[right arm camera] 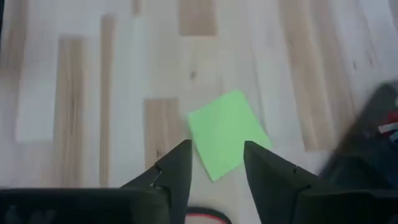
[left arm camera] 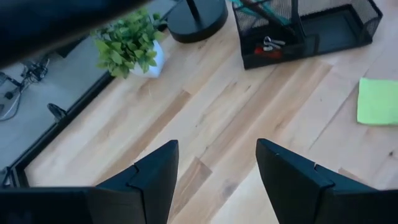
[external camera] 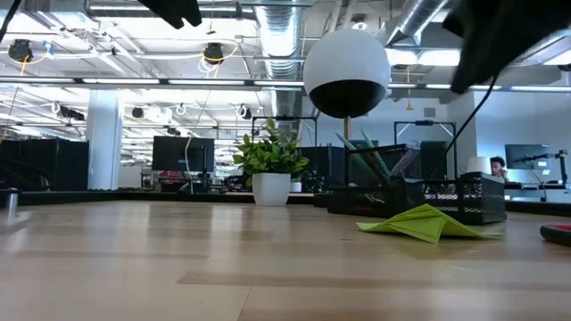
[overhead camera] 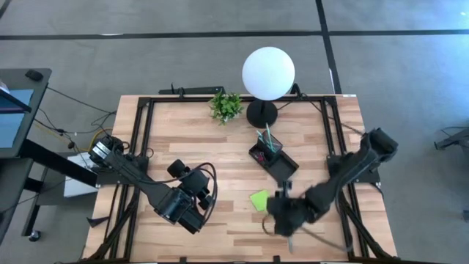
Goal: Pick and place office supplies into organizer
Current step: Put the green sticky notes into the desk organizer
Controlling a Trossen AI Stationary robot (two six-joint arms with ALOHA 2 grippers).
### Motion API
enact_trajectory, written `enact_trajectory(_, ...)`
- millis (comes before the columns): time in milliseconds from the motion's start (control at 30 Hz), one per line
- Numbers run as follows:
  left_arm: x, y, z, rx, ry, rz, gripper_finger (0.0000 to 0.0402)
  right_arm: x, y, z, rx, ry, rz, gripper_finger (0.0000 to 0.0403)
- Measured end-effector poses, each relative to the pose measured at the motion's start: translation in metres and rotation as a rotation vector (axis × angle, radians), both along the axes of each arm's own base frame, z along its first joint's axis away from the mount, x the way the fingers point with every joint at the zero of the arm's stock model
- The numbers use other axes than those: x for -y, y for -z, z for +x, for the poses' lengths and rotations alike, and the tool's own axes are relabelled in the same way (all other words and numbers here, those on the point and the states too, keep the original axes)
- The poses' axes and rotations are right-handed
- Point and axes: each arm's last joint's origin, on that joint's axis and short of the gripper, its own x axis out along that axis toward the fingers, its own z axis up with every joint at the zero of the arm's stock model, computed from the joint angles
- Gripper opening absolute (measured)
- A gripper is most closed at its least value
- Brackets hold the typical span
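Note:
The black mesh organizer (overhead camera: 272,155) stands mid-table, in front of the lamp. Teal pens (overhead camera: 270,139) stand in its taller section, and small clips and a red piece (left arm camera: 270,47) lie in a compartment. The lime-green sticky-note pad (overhead camera: 259,199) lies on the table between the organizer and the near edge. My right gripper (right arm camera: 214,163) is open and empty, raised above the table just right of the pad (right arm camera: 227,134). A red-handled piece, probably the scissors (external camera: 558,234), lies on the table under it. My left gripper (left arm camera: 216,168) is open and empty over the table's near left part (overhead camera: 183,207).
A white globe lamp (overhead camera: 268,73) on a black base (overhead camera: 261,114) and a small potted plant (overhead camera: 226,106) stand at the far edge behind the organizer. Bare wood (overhead camera: 220,161) lies between the two arms.

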Motion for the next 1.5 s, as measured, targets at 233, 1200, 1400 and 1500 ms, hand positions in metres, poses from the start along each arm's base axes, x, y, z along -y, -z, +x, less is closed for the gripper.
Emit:
enact_trajectory(233, 0.0, 0.0, 0.0, 0.0, 0.013, 0.025, 0.0213, -0.025, 0.049, 0.021, 0.019, -0.053, -0.113, 0.0195)
enact_trajectory(1200, -0.001, -0.001, 0.0, -0.027, 0.034, 0.043, 0.0213, 0.011, 0.082, 0.062, -0.181, 0.074, -0.201, 0.009)
enact_trajectory(1400, -0.001, -0.001, 0.0, -0.027, 0.034, 0.042, 0.0213, 0.023, 0.082, 0.067, -0.189, 0.113, -0.196, 0.0007)
enact_trajectory(1500, -0.001, 0.0, 0.0, -0.028, 0.034, 0.041, 0.0213, 0.021, 0.079, 0.063, -0.197, 0.105, -0.209, 0.0007)
